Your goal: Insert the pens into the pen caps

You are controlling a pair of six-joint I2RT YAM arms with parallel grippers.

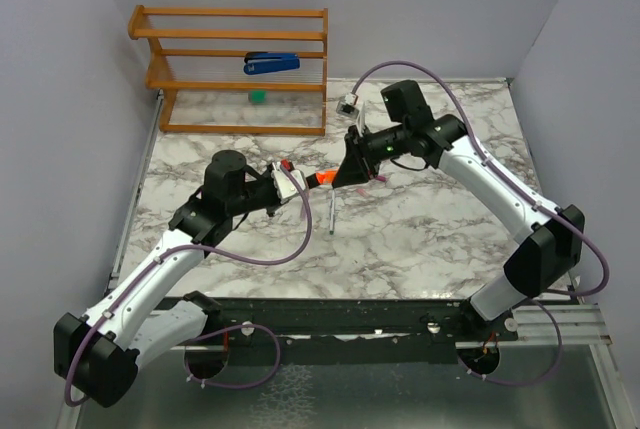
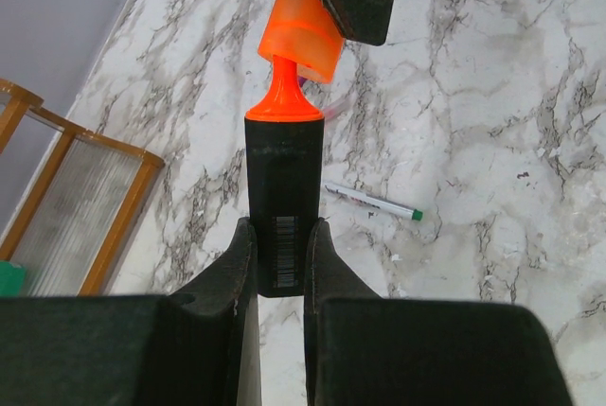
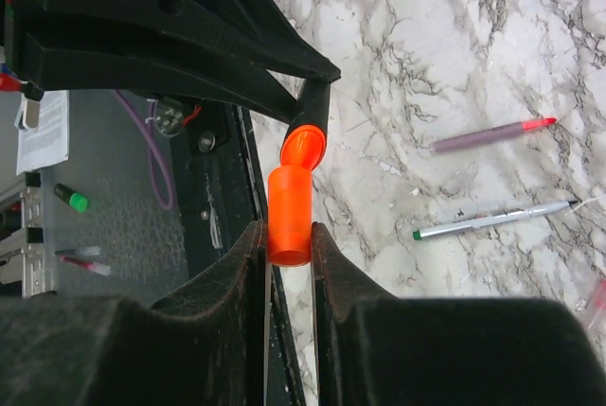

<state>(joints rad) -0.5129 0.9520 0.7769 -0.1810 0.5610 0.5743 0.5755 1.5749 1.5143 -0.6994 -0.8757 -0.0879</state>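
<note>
My left gripper (image 2: pixel 281 226) is shut on the black marker body (image 2: pixel 284 188), whose orange tip (image 2: pixel 284 98) points away from it. My right gripper (image 3: pixel 288 228) is shut on the chunky orange cap (image 3: pixel 290 212). The cap's mouth meets the marker's tip (image 3: pixel 304 145) at a slight angle, above the table's middle (image 1: pixel 325 179). The grey pen (image 3: pixel 492 219) with a green end lies on the marble below; it also shows in the left wrist view (image 2: pixel 371 201). The pink pen (image 3: pixel 488 134) lies beside it. I cannot make out the slim caps.
A wooden rack (image 1: pixel 300 129) stands at the back left with a blue stapler-like object (image 1: pixel 272 62) and a small green object (image 1: pixel 258 96) on it. The small white object (image 1: pixel 348 104) behind the right gripper is my arm's wrist camera. Grey walls close in three sides.
</note>
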